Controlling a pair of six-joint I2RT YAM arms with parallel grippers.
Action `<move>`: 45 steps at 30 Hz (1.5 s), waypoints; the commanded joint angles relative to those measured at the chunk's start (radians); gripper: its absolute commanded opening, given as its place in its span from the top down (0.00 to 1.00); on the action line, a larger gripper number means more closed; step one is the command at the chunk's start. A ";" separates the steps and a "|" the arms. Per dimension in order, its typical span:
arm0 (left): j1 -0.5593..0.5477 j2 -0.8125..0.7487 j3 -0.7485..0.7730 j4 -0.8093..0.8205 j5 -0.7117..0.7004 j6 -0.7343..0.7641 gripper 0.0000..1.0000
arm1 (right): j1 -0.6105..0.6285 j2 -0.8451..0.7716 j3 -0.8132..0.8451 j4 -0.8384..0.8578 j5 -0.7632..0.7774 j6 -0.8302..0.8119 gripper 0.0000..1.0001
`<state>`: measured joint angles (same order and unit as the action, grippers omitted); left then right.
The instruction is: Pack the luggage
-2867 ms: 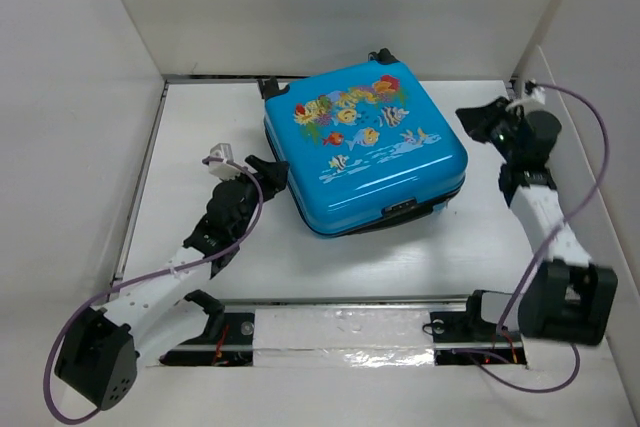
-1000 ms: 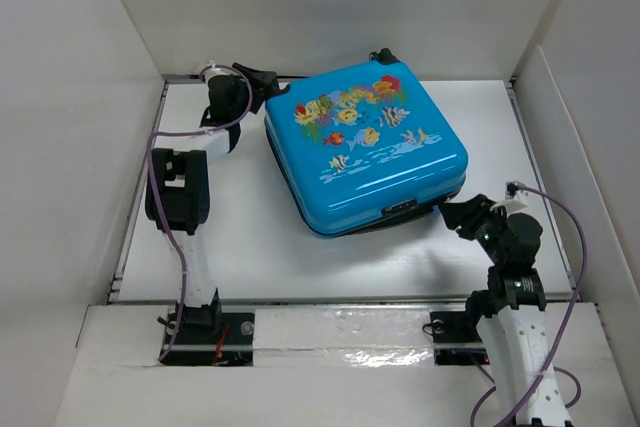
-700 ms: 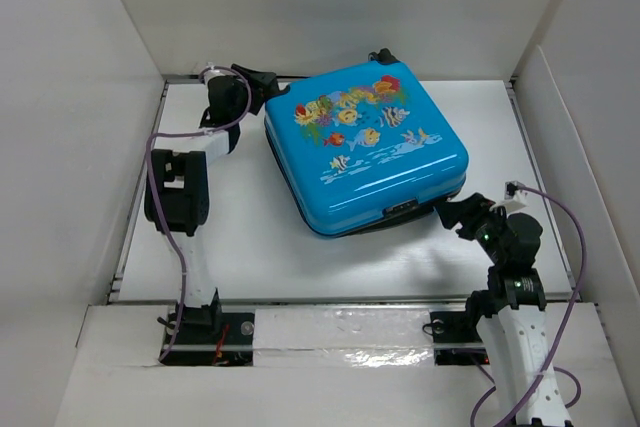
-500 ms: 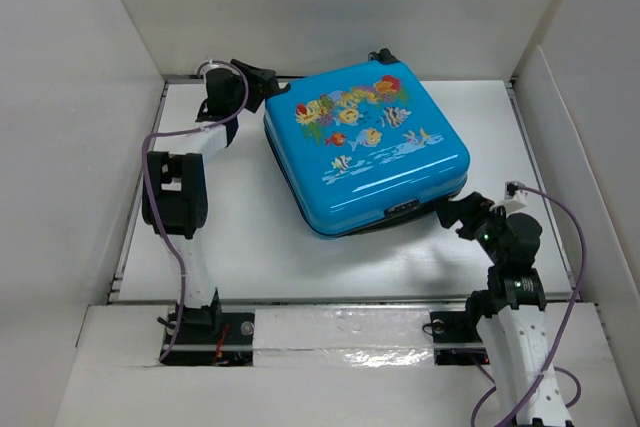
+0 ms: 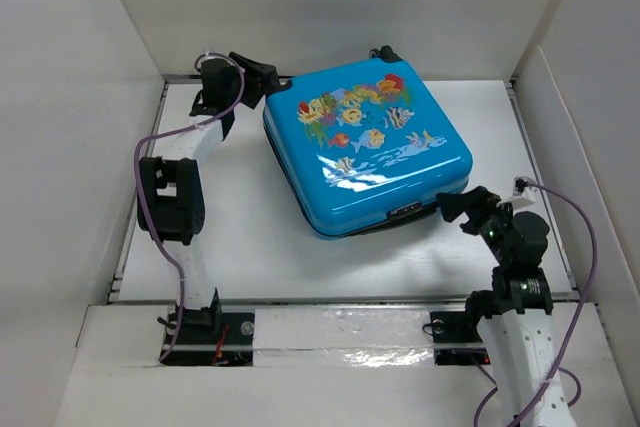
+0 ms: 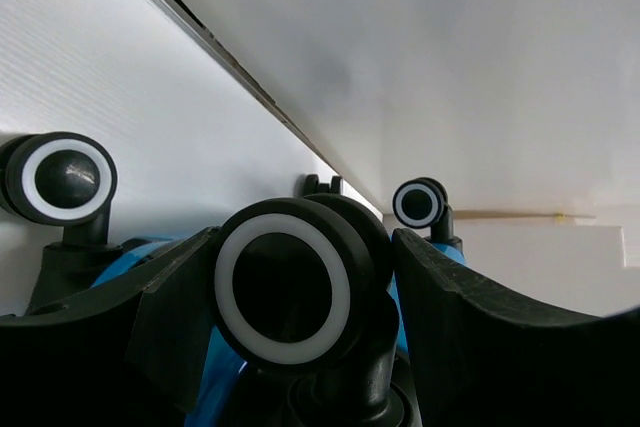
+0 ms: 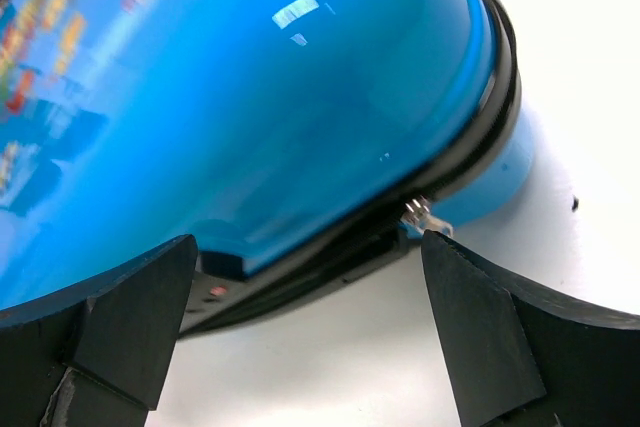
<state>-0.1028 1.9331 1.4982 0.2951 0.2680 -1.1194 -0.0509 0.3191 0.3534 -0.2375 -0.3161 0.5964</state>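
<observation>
The luggage [image 5: 365,147] is a bright-blue hard-shell case with a fish print, lying flat and closed in the middle of the table. My left gripper [image 5: 262,75] is at its rear-left corner. In the left wrist view the left gripper [image 6: 305,237] is shut on a black wheel [image 6: 285,292] with a white ring, both fingers against it. My right gripper [image 5: 460,205] stands open at the front-right corner. In the right wrist view the right gripper [image 7: 308,242] straddles the black zip seam [image 7: 330,257], and a small metal zipper pull [image 7: 420,215] hangs near the right finger, untouched.
Two more wheels [image 6: 60,177] [image 6: 420,204] stick out toward the back wall [image 5: 330,7], which is close behind the left gripper. White side walls [image 5: 585,147] box in the table [image 5: 250,237]. Purple cables trail along both arms.
The right gripper's jaws have spread wide by the front-right corner. The left arm has risen slightly at the rear wheel, and the luggage has shifted a little.
</observation>
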 commanded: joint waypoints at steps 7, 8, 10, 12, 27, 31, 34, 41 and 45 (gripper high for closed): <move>-0.043 -0.175 -0.067 0.309 0.226 -0.179 1.00 | 0.010 0.035 0.167 0.026 0.095 -0.003 0.00; -0.043 -0.177 -0.052 0.309 0.241 -0.194 1.00 | 0.019 0.038 0.170 0.026 0.095 -0.003 0.00; -0.043 -0.183 0.003 0.293 0.264 -0.221 1.00 | 0.019 0.046 0.173 0.032 0.098 -0.003 0.00; -0.043 -0.197 0.029 0.280 0.278 -0.241 1.00 | 0.019 0.067 0.173 0.041 0.104 -0.007 0.00; -0.020 -0.252 -0.190 0.342 0.320 -0.328 1.00 | 0.019 0.224 0.208 0.141 0.084 -0.007 0.00; 0.004 -0.341 -0.163 0.125 0.172 -0.086 1.00 | 0.028 0.229 0.210 0.147 0.094 -0.010 0.00; 0.014 -0.295 -0.101 0.214 0.278 -0.186 1.00 | 0.028 0.242 0.228 0.138 0.094 -0.015 0.00; -0.023 -0.275 0.037 0.182 0.307 -0.233 1.00 | 0.028 0.261 0.280 0.109 0.134 -0.026 0.00; -0.037 -0.256 0.025 0.271 0.342 -0.334 1.00 | 0.028 0.279 0.303 0.119 0.115 -0.018 0.00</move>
<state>-0.1230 1.7370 1.4445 0.3058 0.5003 -1.3575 -0.0360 0.5873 0.5972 -0.1913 -0.1768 0.5900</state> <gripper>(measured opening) 0.345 0.999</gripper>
